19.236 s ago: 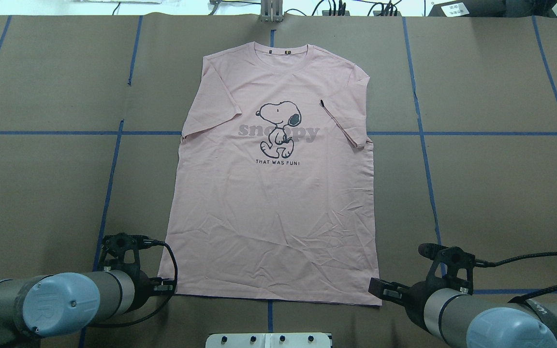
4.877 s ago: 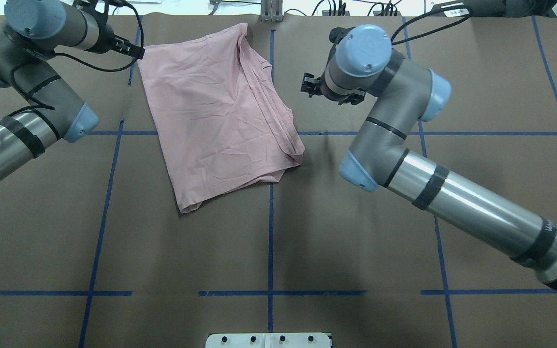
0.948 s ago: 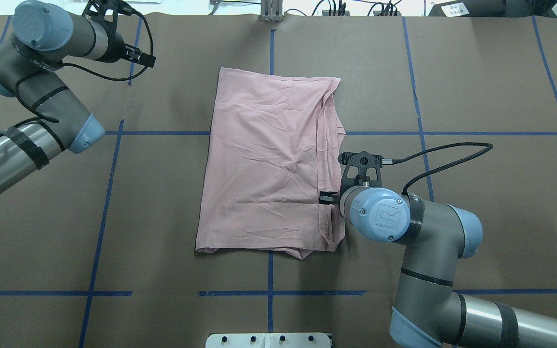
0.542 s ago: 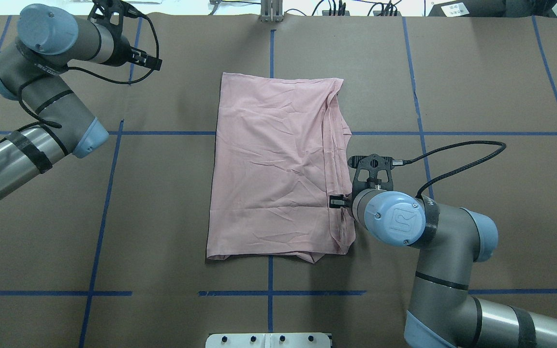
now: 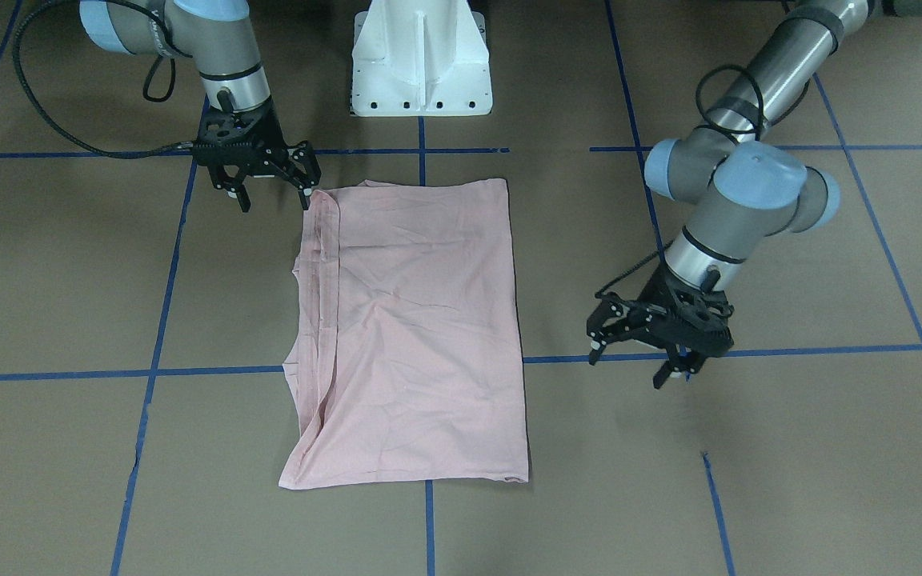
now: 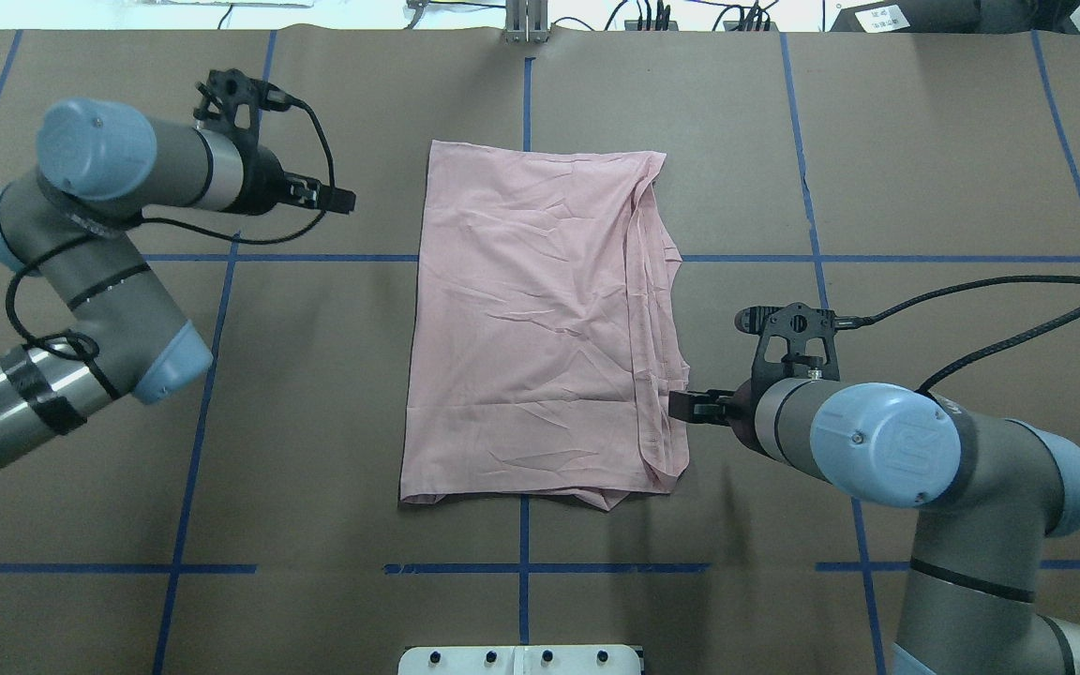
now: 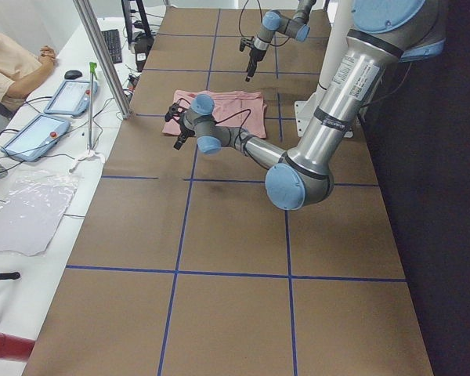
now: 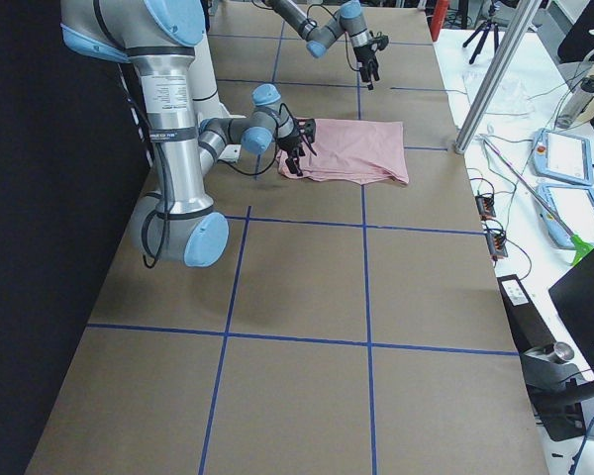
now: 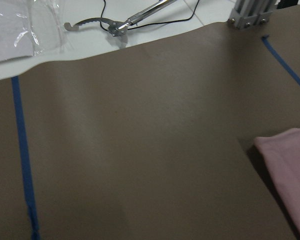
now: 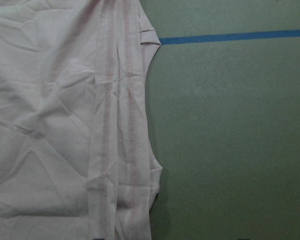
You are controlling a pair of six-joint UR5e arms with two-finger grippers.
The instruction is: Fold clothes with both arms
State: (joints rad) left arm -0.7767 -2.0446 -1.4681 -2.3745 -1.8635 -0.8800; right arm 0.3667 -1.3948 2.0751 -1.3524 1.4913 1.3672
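**right arm lets go of folded pink shirt as left arm swings in**

a pale pink t-shirt (image 6: 531, 309) lies folded into a tall rectangle at the middle of the brown desk (image 6: 315, 422), plain side up, across one blue tape line (image 6: 924, 259) and the centre line. nineteen seconds ago it was spread out flat with its print showing. in the last half second the cloth itself has not shifted.

what has changed is the arms. half a second ago the right fingers (image 6: 690, 407) sat over the shirt's stacked right-hand edge. now they have drawn back to that edge, low on the robot's right side of the rectangle. the front view shows them spread wide and holding nothing, with one tip just beside the shirt's near corner. whether that tip touches the cloth cannot be told. the right wrist camera looks down on the layered, stitched hems beside bare desk.

the left arm (image 6: 118, 178) has come away from the far left corner towards the shirt. its left fingers (image 6: 329, 197) now hang near the shirt's far left edge, apart from it, over bare desk. in the front view they too are spread wide and empty. the left wrist camera shows brown paper, with a corner of pink at its lower right.
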